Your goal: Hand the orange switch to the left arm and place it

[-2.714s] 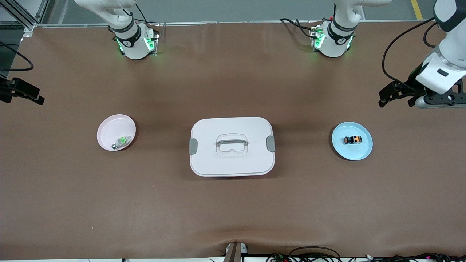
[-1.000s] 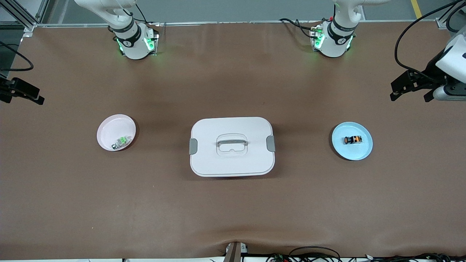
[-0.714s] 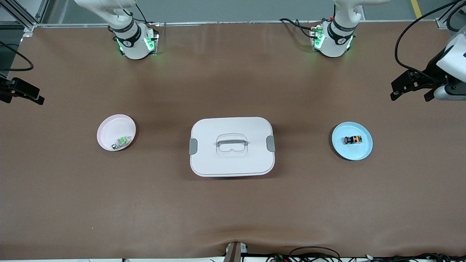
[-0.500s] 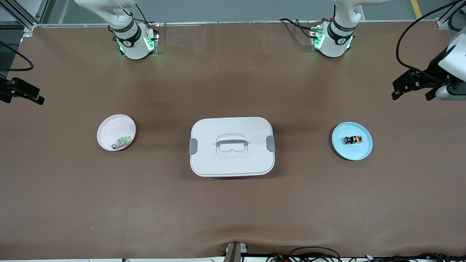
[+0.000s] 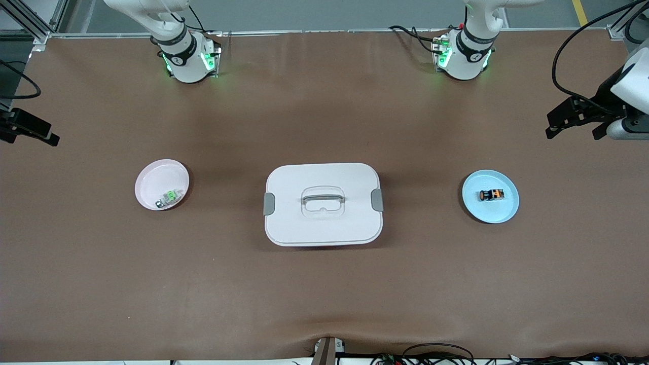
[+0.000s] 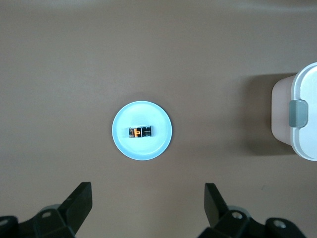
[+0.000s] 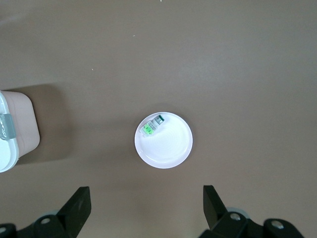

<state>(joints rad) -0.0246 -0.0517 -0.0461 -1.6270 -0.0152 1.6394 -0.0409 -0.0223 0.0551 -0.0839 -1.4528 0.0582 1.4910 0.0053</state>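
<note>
The orange switch point(image 5: 491, 194) point(image 6: 140, 132), a tiny black part with an orange end, lies in a small blue dish point(image 5: 502, 210) point(image 6: 124, 144) toward the left arm's end of the table. The white lidded box point(image 5: 323, 223) point(image 6: 303, 134) point(image 7: 12, 134) stands mid-table between the two dishes. My left gripper point(image 5: 575, 126) point(image 6: 147, 198) hangs high over bare table near that end, open and empty, apart from the blue dish. At the right arm's end my right gripper point(image 5: 30, 131) point(image 7: 146, 198) is also up over bare table, open, with nothing in it.
A pink dish point(image 5: 154, 180) point(image 7: 171, 151) toward the right arm's end holds a small green-and-silver component point(image 5: 170, 196) point(image 7: 152, 126). The box has grey side latches point(image 5: 376, 199) and a clear top handle point(image 5: 323, 195). Brown table mat point(image 5: 324, 294) stretches nearer the camera.
The left gripper has risen, with little sideways motion, and is nearly still now. The right gripper shifted only slightly. Switch, dishes and box have not moved.
</note>
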